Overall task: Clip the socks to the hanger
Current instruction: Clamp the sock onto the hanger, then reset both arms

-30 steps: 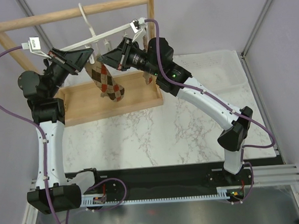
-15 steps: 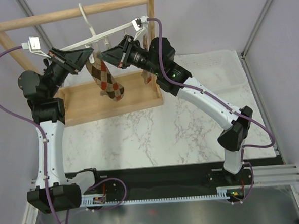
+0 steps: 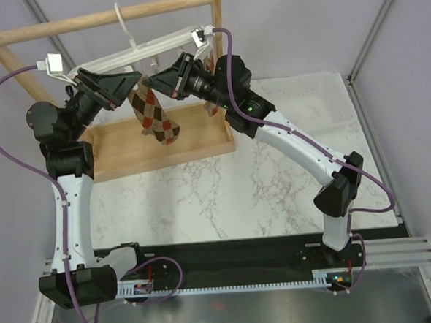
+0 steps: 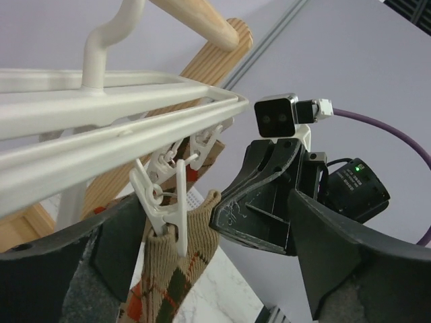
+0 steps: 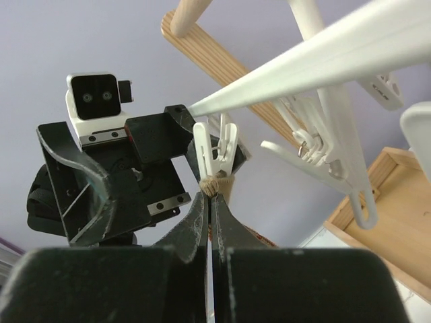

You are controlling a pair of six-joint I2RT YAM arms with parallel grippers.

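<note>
L arm [image 3: 64, 207] up from base, elbow bent, wrist angled up-right. L tool [image 3: 131, 82] w/ fingers [image 4: 337, 269] spread wide apart. R arm [image 3: 303, 156] stretched far fwd and left, wrist pointing left. R tool [image 5: 209, 202] w/ fingers pressed tight together, tips facing L tool, just beside it.

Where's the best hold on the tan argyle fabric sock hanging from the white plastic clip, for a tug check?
Pinch the tan argyle fabric sock across its flat lower half, coming from the near, table side. That part hangs free; its cuff is bunched in the white plastic clip, with the right hand shut there and the white plastic hanger frame overhead.
</note>
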